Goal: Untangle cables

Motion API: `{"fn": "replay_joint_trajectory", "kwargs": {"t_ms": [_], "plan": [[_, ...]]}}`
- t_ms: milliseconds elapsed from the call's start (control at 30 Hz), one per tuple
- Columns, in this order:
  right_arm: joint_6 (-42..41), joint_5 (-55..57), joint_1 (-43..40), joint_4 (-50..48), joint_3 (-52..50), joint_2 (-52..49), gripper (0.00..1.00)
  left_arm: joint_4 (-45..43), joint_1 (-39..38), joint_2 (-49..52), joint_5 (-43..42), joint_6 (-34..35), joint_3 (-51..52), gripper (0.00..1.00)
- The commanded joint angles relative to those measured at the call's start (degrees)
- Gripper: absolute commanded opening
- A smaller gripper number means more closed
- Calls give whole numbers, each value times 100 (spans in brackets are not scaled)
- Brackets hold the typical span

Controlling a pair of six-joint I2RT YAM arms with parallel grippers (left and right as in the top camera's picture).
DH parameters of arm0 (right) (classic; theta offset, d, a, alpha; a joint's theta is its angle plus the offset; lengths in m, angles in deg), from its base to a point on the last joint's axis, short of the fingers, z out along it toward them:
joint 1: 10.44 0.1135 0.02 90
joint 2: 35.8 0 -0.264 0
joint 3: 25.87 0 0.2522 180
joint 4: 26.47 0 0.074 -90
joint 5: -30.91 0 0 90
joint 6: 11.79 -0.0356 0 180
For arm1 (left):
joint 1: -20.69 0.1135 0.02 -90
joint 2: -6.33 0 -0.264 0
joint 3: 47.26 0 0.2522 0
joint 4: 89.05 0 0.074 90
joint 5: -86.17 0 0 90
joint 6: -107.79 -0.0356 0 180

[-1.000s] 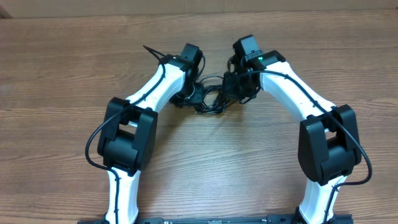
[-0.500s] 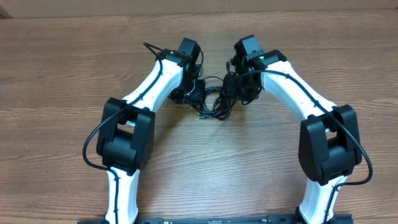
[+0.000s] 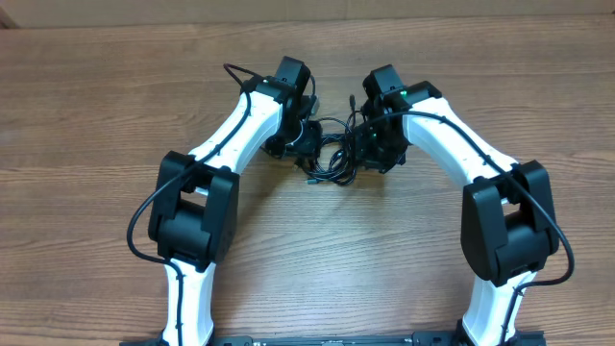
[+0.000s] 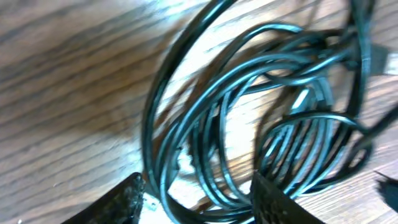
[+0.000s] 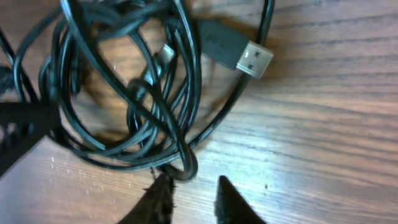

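White arms point(image 3: 235, 135) carry black joints point(image 3: 197, 207) and wires point(image 3: 137, 226).

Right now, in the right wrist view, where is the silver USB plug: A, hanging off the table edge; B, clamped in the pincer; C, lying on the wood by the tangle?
C: the USB plug lies flat on the table by the cables, well clear of the right pincer.

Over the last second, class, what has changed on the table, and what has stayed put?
The right gripper has shifted slightly toward the robot's base, over the cables. The left gripper has edged toward the far side. No grab or release shows. The cables stay bundled at the same spot on the table.
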Motion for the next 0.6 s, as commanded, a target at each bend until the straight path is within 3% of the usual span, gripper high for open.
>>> {"fn": "replay_joint_trajectory", "kwargs": {"t_ms": [0, 200, 433, 567], "plan": [[20, 83, 31, -315, -243, 2, 18, -208, -46, -227, -256, -122, -116, 58], [22, 81, 85, -638, -407, 2, 12, -273, -184, 61, -247, 66, -96, 54], [44, 131, 192, -726, -409, 2, 25, -348, -264, 210, -223, 48, -13, 53], [44, 837, 190, -608, -409, 2, 24, -348, -271, 210, 144, 68, -13, 52]]}}
